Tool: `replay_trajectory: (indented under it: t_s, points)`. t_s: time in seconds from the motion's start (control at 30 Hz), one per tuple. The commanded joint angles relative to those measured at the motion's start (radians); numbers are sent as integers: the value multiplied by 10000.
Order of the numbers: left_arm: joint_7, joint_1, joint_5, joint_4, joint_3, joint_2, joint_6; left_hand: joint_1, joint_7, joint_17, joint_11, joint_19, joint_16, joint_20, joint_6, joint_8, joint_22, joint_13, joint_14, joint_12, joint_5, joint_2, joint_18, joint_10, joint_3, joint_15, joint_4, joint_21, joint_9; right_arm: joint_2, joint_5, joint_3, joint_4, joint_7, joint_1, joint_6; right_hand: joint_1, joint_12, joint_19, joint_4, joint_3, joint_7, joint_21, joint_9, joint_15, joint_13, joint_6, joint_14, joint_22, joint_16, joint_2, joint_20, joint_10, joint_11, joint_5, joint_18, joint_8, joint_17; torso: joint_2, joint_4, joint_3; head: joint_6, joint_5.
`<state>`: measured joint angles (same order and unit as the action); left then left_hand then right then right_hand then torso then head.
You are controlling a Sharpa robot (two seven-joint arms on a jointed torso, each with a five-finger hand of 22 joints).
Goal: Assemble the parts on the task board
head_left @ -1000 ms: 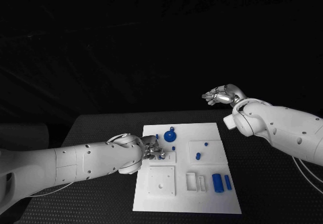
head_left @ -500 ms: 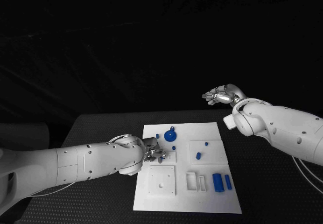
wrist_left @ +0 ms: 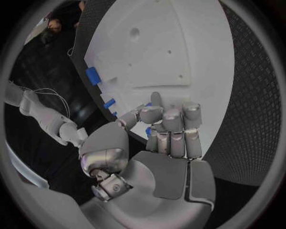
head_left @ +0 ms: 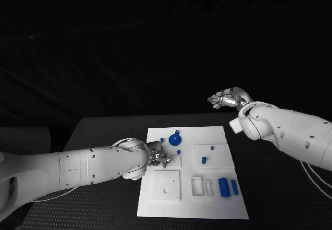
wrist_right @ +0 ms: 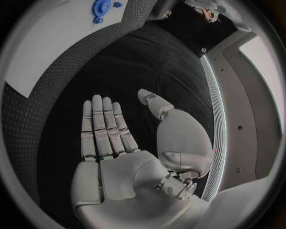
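Note:
The white task board [head_left: 216, 139] lies mid-table. My left hand [head_left: 158, 157] rests low over the board's left edge. Its fingers [wrist_left: 173, 126] are curled, and the thumb and fingers pinch a small blue part [wrist_left: 148, 130]. A round blue gear-like part [head_left: 175, 139] lies just beyond this hand, with a short blue peg [head_left: 178, 152] beside it. My right hand [head_left: 227, 99] hangs high past the board's far right corner. Its fingers [wrist_right: 104, 126] are straight and apart, holding nothing. The blue gear [wrist_right: 101, 6] and the board [wrist_right: 54, 43] are far from that hand.
Other blue parts on the board: a peg [head_left: 203, 160] near the middle, a thick cylinder [head_left: 223, 187] and a slimmer one [head_left: 234, 187] at the near right. White blocks [head_left: 166, 184] and slotted holders [head_left: 201, 186] stand on the near half. Black table [head_left: 277, 191] surrounds the board.

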<state>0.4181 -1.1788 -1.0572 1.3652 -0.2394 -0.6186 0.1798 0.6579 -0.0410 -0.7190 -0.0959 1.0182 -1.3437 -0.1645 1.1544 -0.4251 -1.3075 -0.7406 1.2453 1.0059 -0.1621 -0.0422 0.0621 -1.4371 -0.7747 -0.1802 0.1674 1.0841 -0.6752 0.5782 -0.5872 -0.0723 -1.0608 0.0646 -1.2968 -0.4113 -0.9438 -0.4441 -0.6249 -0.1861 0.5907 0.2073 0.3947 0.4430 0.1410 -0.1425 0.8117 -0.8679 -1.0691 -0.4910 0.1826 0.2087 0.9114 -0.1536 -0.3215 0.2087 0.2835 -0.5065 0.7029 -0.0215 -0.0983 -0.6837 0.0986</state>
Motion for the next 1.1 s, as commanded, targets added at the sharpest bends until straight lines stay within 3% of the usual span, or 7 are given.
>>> replay_trajectory:
  t_s: [0.03,0.07,0.1,0.27,0.53,0.9,1.1]
  points:
    - [2,33,106,-5,-15,56,-90,-61,589,39,-305,-86,-29,-1040,804,14,-156,28,183,66,591,66,129,372,25,-270,-279,55,-8,-15,10,6,8,51,30,156,26,11,45,2,-51,-3,-69,-16,25,14,-86,71,-16,70,-60,11,-21,-79,-28,38,-26,12,9,-2,5,21,-15]
    - [13,33,106,-8,-15,56,-74,-112,599,52,-297,-88,-36,-1042,801,12,-150,37,180,72,1019,147,135,372,38,-279,-411,52,-11,-12,10,6,6,51,35,156,27,11,45,3,-52,-3,-70,-16,25,16,-86,71,-16,70,-60,11,-21,-79,-30,38,-26,12,9,-2,5,21,-15]
    - [18,33,106,-8,-15,55,-65,-150,585,62,-309,-88,-44,-1044,796,9,-149,43,177,77,1101,268,139,373,68,-285,-509,54,-15,-12,10,6,7,50,38,158,29,11,46,3,-54,-3,-70,-17,25,17,-86,72,-16,70,-61,12,-21,-79,-32,39,-26,12,7,-4,5,26,-16]
    - [56,33,106,-36,-15,51,-5,-530,577,77,-300,-92,-70,-1042,764,-15,-141,46,150,89,1140,1007,145,383,377,-300,-925,63,-55,-1,11,6,3,50,41,158,39,9,56,3,-66,-2,-79,-22,29,32,-90,82,-16,75,-57,17,-24,-81,-45,40,-27,16,6,-2,3,38,-28]
    - [76,33,104,-87,-12,1,32,-759,583,83,-304,-175,-114,-1056,723,-52,-150,38,99,113,1137,1508,181,396,952,-295,-999,65,-115,18,23,6,0,76,50,140,74,3,79,11,-106,4,-99,-35,41,68,-99,108,-19,85,-56,32,-33,-86,-25,43,-30,23,10,-7,12,39,-50]
    - [28,34,105,-76,-7,-95,84,-595,597,117,-319,-171,-149,-1080,695,-81,-129,49,73,122,1136,2086,240,397,894,-317,-1418,75,-165,54,25,6,-22,77,82,135,98,-5,113,9,-147,6,-125,-48,55,105,-106,144,-20,99,-45,44,-37,-88,11,46,-31,32,5,-1,8,19,-56]
    - [17,32,285,66,20,-265,106,-368,585,174,-308,-110,-146,-1075,652,-97,-86,72,56,100,1128,3141,263,390,595,-341,-2199,80,-213,110,28,6,-22,82,121,116,118,-8,140,12,-174,10,-144,-57,69,129,-118,172,-21,110,-34,53,-45,-92,6,45,-35,39,1,-4,12,52,-71]
